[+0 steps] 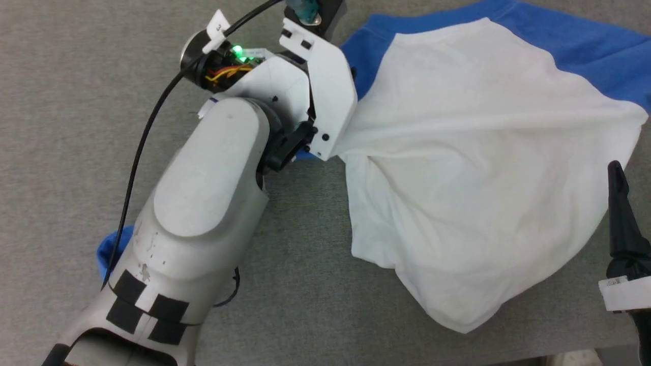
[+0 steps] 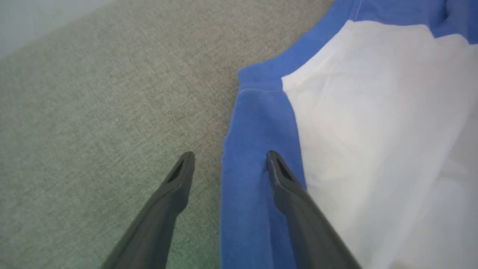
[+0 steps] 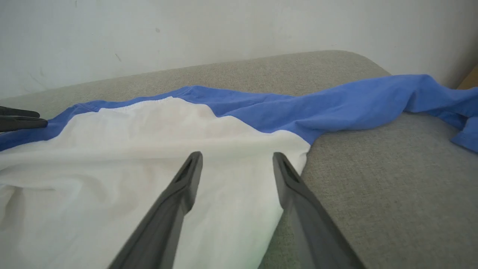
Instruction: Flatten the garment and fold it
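The garment [image 1: 473, 152] lies rumpled on the grey surface, white body up, with blue sleeves along its far side [image 1: 574, 46]. No chest logo is in sight. My left gripper [image 2: 229, 155] is open, its fingers straddling a blue sleeve band [image 2: 257, 123] at the shirt's left edge; in the head view the white wrist [image 1: 325, 96] hides those fingers. My right gripper [image 3: 237, 155] is open and hovers over the white body near its right edge, holding nothing. One of its dark fingers [image 1: 619, 213] shows at the head view's lower right. A blue scrap [image 1: 112, 249] peeks from under my left forearm.
The grey cloth-covered table [image 1: 76, 101] spreads wide to the left of the shirt. Its front edge [image 1: 559, 353] runs close below the shirt's hem. A pale wall [image 3: 224, 33] stands behind the table. A long blue sleeve [image 3: 373, 104] trails off to the right.
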Tool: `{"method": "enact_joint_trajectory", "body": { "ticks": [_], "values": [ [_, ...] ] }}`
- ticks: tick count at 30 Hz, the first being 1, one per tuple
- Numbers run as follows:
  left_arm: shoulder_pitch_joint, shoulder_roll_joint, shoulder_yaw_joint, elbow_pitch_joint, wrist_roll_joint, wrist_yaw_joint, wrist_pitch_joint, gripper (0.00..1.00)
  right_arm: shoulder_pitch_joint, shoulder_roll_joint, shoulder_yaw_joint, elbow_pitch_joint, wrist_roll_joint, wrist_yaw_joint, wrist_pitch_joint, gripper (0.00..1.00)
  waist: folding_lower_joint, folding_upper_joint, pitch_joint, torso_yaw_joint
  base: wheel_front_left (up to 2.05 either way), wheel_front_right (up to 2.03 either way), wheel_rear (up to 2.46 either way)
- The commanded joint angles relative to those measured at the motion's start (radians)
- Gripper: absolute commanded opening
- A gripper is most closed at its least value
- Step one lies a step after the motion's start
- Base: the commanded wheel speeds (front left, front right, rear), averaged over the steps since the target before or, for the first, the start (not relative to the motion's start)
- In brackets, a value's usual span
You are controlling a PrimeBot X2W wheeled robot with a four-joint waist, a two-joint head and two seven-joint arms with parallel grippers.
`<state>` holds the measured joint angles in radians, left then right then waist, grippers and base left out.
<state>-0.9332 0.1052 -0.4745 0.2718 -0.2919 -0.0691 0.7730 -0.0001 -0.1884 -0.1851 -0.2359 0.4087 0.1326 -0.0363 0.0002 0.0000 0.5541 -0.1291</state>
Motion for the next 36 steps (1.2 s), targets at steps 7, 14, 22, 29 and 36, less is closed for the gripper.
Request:
{"method": "enact_joint_trajectory", "body": {
  "ticks": [7, 14, 22, 29, 36],
  "values": [
    [0.045, 0.034, -0.024, 0.021, -0.009, 0.029, 0.18, 0.6, -0.031, -0.016, 0.002, 0.028, 0.015, -0.002, -0.017, 1.0, -0.0002, 0.0, 0.038, -0.031, 0.0, 0.0, 0.0],
    [0.078, 0.052, -0.018, -0.027, -0.04, 0.027, 0.212, 0.0, -0.044, -0.022, 0.005, 0.047, 0.017, -0.002, -0.023, 1.0, -0.0002, 0.0, 0.025, -0.027, 0.0, 0.0, 0.0],
    [0.166, 0.04, 0.068, -0.149, -0.118, 0.046, 0.037, 0.0, -0.014, -0.007, -0.007, 0.051, -0.009, -0.002, -0.011, 1.0, -0.0002, 0.0, -0.089, 0.006, 0.0, 0.0, 0.0],
    [0.415, 0.128, 0.156, -0.343, -0.154, 0.099, -0.031, 0.0, 0.05, 0.017, -0.034, 0.005, -0.04, -0.002, 0.038, 1.0, -0.0002, 0.0, -0.164, 0.051, 0.0, 0.0, 0.0],
    [0.544, 0.124, 0.162, -0.475, -0.183, 0.113, -0.073, 0.0, -0.02, -0.114, 0.032, -0.09, 0.022, -0.002, 0.149, 1.0, -0.0002, 0.0, -0.156, 0.104, 0.0, 0.0, 0.0]
  ]
}}
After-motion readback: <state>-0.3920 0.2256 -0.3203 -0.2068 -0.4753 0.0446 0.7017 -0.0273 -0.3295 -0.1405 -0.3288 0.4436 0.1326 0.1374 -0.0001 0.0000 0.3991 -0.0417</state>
